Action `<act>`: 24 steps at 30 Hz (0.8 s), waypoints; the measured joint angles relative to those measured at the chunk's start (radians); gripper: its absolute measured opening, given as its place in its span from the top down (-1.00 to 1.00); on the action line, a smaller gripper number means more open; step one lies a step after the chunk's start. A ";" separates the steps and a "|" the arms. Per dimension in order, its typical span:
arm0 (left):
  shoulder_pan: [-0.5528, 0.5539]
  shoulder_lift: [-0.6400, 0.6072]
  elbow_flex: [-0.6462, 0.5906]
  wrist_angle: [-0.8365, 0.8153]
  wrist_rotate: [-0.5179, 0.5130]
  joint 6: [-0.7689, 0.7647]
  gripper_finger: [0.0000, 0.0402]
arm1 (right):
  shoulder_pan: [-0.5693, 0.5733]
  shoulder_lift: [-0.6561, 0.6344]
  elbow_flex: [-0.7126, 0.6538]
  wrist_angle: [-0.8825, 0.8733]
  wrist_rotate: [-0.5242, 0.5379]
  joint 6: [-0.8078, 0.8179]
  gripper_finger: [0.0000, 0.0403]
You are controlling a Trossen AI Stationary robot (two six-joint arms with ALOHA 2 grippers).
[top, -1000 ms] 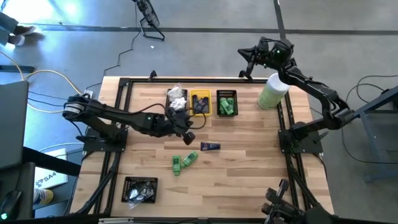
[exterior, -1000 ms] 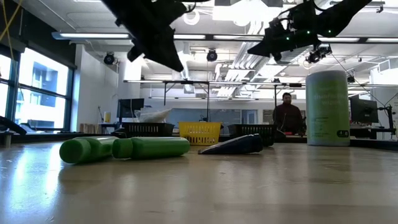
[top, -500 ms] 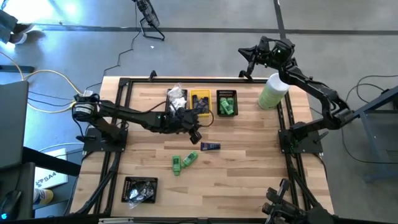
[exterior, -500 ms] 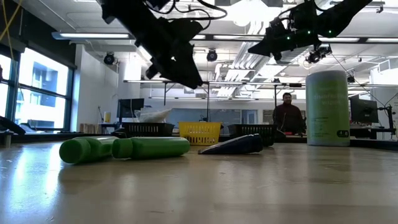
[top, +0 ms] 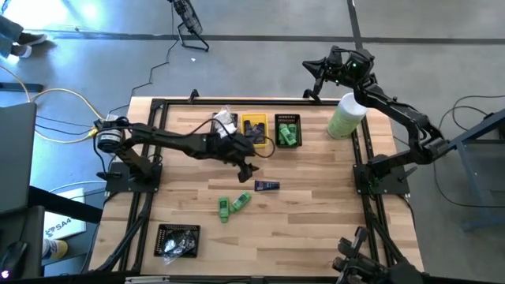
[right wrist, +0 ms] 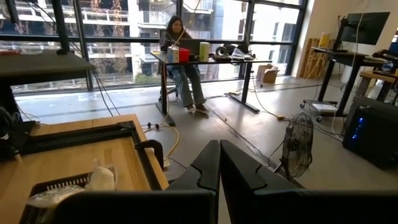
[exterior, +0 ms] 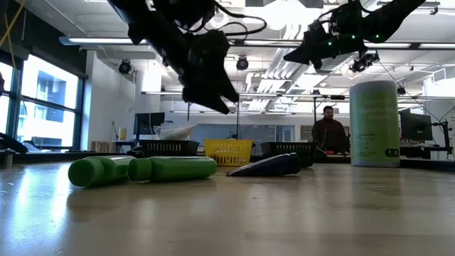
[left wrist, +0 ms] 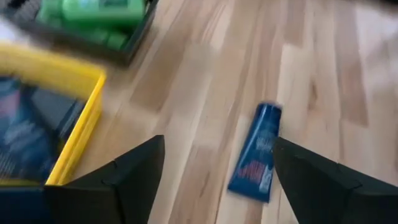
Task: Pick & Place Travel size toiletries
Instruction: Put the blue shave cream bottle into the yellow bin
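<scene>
My left gripper [top: 246, 164] [left wrist: 217, 143] hangs open above the table, just near of the yellow bin [top: 254, 128] [left wrist: 68, 140], which holds dark tubes. Nothing sits between its fingers. A dark blue tube [top: 267, 186] [left wrist: 257, 153] lies flat on the wood beyond the fingertips. Two green bottles [top: 234, 205] [exterior: 142, 169] lie on their sides nearer the front. More green bottles fill a black bin [top: 287, 130] [left wrist: 93, 18]. White packets [top: 225, 122] [right wrist: 93, 180] sit in a bin left of the yellow one. My right gripper [top: 316, 75] [right wrist: 219, 165] is shut, beyond the table's far edge.
A big pale-green cylinder [top: 345, 116] [exterior: 375, 122] stands at the far right corner. A black bin with black pieces [top: 177, 241] sits near the front left. Bare wood lies between the bins and the front edge. People show in the room behind.
My left gripper has moved toward the table's right edge, closer to the yellow bin, and come down a little. Its fingers have opened. The tube and the green bottles on the table have stayed where they were.
</scene>
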 joint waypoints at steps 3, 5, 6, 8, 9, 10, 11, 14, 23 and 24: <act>-0.001 0.039 0.003 0.092 0.002 0.014 -0.45 | 0.000 0.000 0.000 0.000 0.003 0.000 0.98; 0.000 0.063 0.001 0.144 0.008 0.017 -0.45 | -0.001 0.000 0.000 0.000 0.013 -0.002 0.98; 0.000 0.075 0.002 0.174 0.013 0.024 -0.45 | -0.001 0.000 0.000 0.000 0.020 -0.002 0.98; 0.000 0.095 0.002 0.191 0.032 0.039 -0.45 | -0.001 0.000 0.000 -0.001 0.025 -0.002 0.98; 0.000 0.109 0.002 0.209 0.034 0.040 -0.45 | -0.001 0.000 0.000 -0.001 0.025 -0.003 0.98; 0.000 0.121 0.002 0.216 0.040 0.040 -0.45 | 0.000 0.000 0.000 -0.001 0.025 -0.003 0.98; 0.000 0.131 0.002 0.216 0.053 0.040 -0.45 | 0.000 0.000 0.000 0.000 0.025 -0.003 0.98; -0.001 0.161 0.017 0.233 0.065 0.054 -0.45 | 0.000 0.000 0.000 -0.001 0.026 -0.003 0.98; -0.060 0.281 0.140 0.220 0.078 0.176 -0.45 | 0.000 0.000 0.000 -0.002 0.027 -0.003 0.98; -0.066 0.293 0.151 0.216 0.079 0.171 -0.45 | 0.000 0.000 0.000 -0.002 0.025 -0.002 0.98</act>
